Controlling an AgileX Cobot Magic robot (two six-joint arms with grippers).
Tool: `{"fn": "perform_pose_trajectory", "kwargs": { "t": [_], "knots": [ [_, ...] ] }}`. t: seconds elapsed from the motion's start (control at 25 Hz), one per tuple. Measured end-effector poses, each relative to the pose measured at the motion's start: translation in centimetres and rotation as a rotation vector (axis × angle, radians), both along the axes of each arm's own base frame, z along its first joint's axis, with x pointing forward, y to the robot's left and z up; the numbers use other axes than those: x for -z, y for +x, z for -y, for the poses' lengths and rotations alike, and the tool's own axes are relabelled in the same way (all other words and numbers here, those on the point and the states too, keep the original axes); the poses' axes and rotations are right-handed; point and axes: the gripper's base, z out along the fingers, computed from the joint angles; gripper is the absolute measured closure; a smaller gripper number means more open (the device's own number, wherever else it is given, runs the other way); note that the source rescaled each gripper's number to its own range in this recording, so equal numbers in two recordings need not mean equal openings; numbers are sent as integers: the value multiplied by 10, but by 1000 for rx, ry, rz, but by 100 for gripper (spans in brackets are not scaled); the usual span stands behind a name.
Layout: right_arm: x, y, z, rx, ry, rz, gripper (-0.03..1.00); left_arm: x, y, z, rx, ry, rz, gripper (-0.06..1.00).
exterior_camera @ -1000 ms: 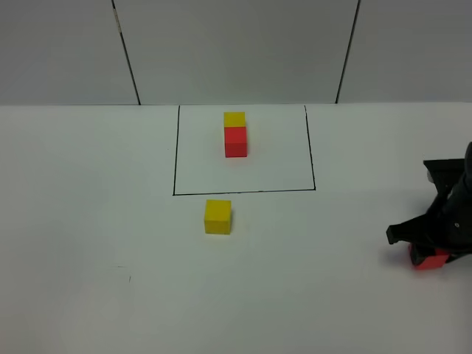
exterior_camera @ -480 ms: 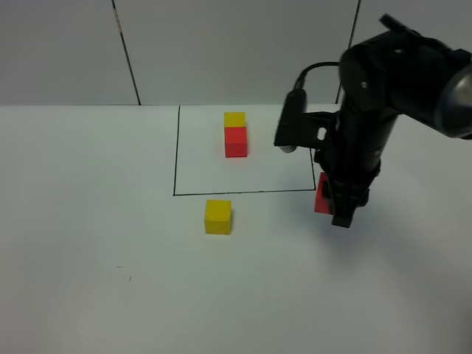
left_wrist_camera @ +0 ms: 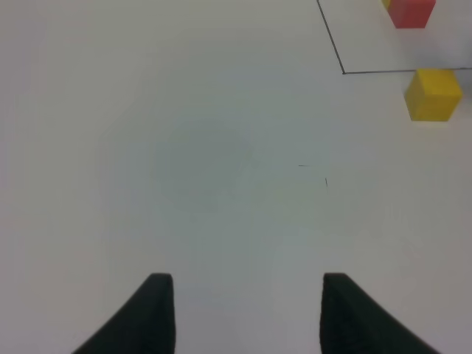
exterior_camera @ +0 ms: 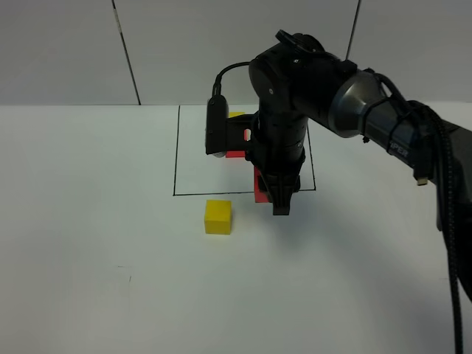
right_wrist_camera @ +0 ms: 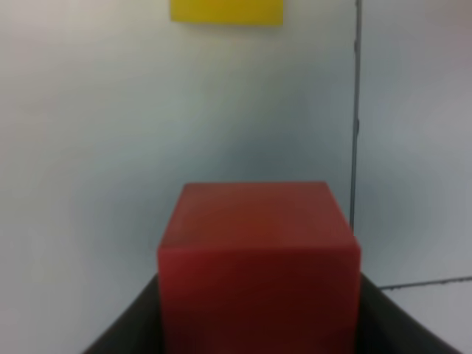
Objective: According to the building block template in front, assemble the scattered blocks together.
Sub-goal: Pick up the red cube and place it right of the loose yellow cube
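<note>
Leftward since half a second ago goes the right arm, from the right front corner of the black-lined rectangle [exterior_camera: 175,158] to the middle of its front line, bringing its load much nearer the loose yellow cube [exterior_camera: 217,217]. The right fingers [exterior_camera: 281,200] point down, clamped on the loose red cube [right_wrist_camera: 258,258]. That cube sits at the front line on the yellow cube's side, near it but apart; whether it touches the surface [exterior_camera: 88,243] I cannot tell. Inside the rectangle stands the building block template [left_wrist_camera: 411,11], a red cube with a yellow one against its far side. From the high camera the arm and its wrist camera cover most of that pair, leaving slivers. The left fingers [left_wrist_camera: 156,313] show only as two dark tips cut off by the picture's edge, apart from each other and holding nothing, over bare surface well apart from the cubes.
</note>
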Motion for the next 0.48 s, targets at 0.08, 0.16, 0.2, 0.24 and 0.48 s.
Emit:
{"fn": "perform_pose_trajectory", "kwargs": {
  "t": [0.08,0.16,0.2,0.24,0.48],
  "knots": [
    [15,5,-5,-9,-2,-23,96,0,0,0,0,0,0,92],
    [28,7,-8,-13,-9,-47,96,0,0,0,0,0,0,92],
    [35,8,-8,-15,-18,-61,96,0,0,0,0,0,0,92],
    [41,9,-9,-14,-23,-70,96,0,0,0,0,0,0,92],
    [67,9,-14,-7,-15,-136,96,0,0,0,0,0,0,92]
  ]
}}
